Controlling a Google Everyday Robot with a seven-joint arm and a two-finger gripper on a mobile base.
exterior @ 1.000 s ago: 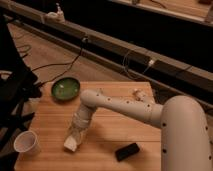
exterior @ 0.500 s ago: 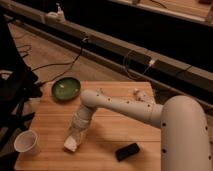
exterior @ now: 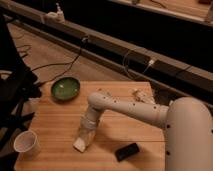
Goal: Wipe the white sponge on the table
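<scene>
The white sponge (exterior: 79, 145) is at my gripper's tips over the light-wood table (exterior: 55, 120), near the front edge and left of centre. My gripper (exterior: 83, 138) points down, at the end of the white arm that reaches in from the right. It is shut, with the sponge at its tips. Most of the sponge is hidden by the gripper; only its lower left corner shows.
A white paper cup (exterior: 26, 143) stands at the table's front left corner. A green bowl (exterior: 65, 89) sits at the back left. A black rectangular block (exterior: 127, 151) lies to the right of the sponge. A dark chair stands left of the table.
</scene>
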